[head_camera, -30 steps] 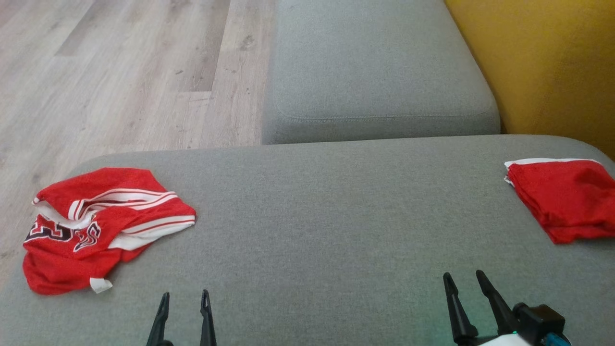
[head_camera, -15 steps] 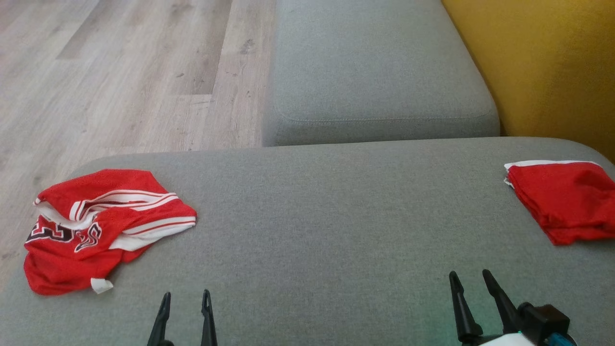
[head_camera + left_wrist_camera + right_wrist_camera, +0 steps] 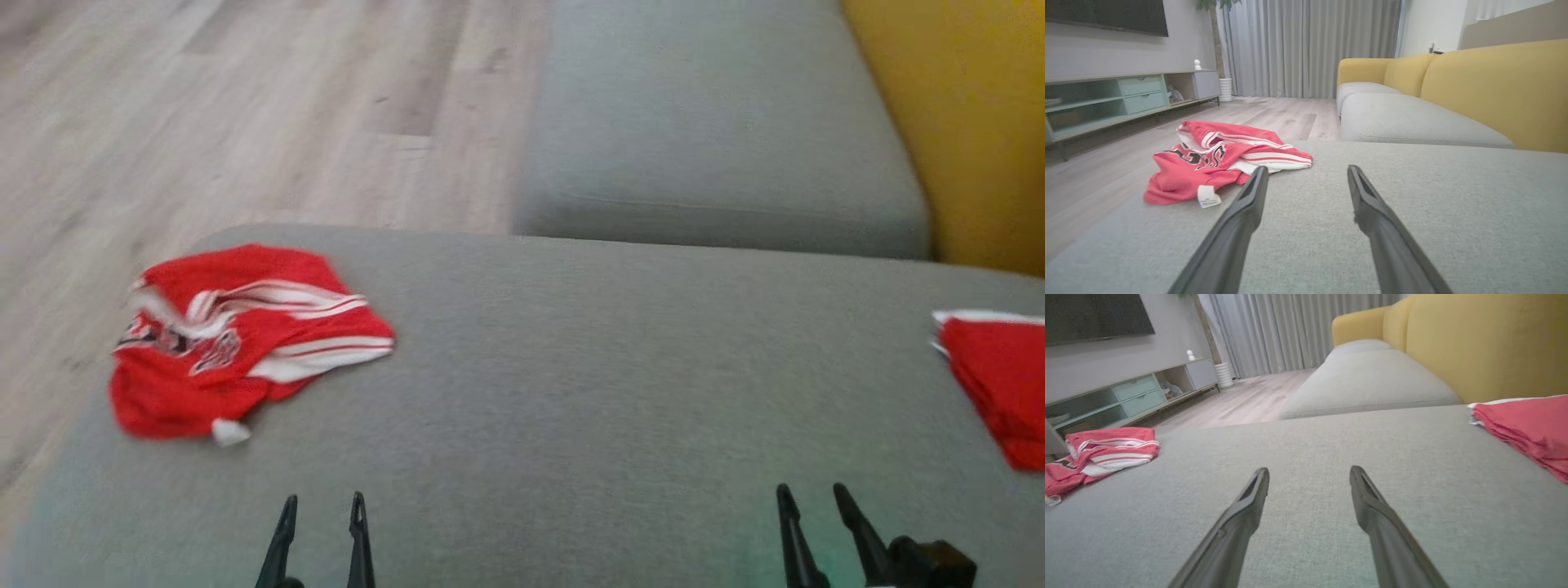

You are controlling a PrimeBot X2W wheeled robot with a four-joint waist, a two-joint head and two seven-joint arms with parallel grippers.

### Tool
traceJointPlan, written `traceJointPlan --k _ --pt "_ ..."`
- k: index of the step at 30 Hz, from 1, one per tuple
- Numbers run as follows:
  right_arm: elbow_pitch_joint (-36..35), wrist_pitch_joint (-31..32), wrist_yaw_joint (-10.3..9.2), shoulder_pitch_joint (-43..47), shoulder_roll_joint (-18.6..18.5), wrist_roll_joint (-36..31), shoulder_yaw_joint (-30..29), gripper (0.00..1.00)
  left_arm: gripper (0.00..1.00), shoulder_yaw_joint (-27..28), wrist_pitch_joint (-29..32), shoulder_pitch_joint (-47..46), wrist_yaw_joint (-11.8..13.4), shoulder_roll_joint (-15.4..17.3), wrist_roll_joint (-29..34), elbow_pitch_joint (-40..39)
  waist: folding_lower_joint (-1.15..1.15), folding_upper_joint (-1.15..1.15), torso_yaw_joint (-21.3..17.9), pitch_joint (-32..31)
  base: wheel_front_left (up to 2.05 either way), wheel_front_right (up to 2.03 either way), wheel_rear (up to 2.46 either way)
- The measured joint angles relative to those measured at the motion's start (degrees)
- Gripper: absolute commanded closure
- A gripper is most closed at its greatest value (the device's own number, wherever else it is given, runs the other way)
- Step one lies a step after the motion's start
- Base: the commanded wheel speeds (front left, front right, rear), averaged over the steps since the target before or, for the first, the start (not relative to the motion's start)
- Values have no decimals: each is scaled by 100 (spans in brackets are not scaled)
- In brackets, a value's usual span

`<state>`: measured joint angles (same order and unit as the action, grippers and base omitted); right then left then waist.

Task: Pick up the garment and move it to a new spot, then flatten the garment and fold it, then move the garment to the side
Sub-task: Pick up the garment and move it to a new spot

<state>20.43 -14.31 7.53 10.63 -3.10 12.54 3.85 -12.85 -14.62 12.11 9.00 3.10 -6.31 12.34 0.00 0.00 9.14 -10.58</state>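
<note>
The 1st step, the pick-up, is not yet begun. The left gripper (image 3: 323, 498) and the right gripper (image 3: 811, 488) hover over the grey cushion (image 3: 571, 392), each with its 2 fingers spread apart and touching nothing. The crumpled red jersey (image 3: 245, 343) lies by the cushion's left edge, ahead and to the left of the left gripper. Reaching it likely calls for that arm to go forward and left, then pinch a raised fold. The head view is blurred (the lettering is unreadable) but takes in a folded red garment (image 3: 1000, 392) at the far right. The left wrist view shows the jersey's white label (image 3: 1208, 197) sharply.
</note>
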Motion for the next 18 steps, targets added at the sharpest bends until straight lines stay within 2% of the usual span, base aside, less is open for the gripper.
traceJointPlan --k 6,10,14,18 --pt "13 0 0 -40 52 5 187 0 0 283 0 4 7 59 102 -20 0 0 804 35 0 0 0" --pt "51 0 0 -547 56 5 421 0 0 592 0 5 126 71 86 -259 0 0 1278 203 0 0 0" --pt "99 -1 0 -1026 53 5 555 0 0 783 0 23 292 46 34 -513 1 0 1574 481 0 0 0" --pt "153 -1 0 -1053 13 5 557 0 0 928 0 18 316 25 9 -649 1 0 1765 697 0 0 0"
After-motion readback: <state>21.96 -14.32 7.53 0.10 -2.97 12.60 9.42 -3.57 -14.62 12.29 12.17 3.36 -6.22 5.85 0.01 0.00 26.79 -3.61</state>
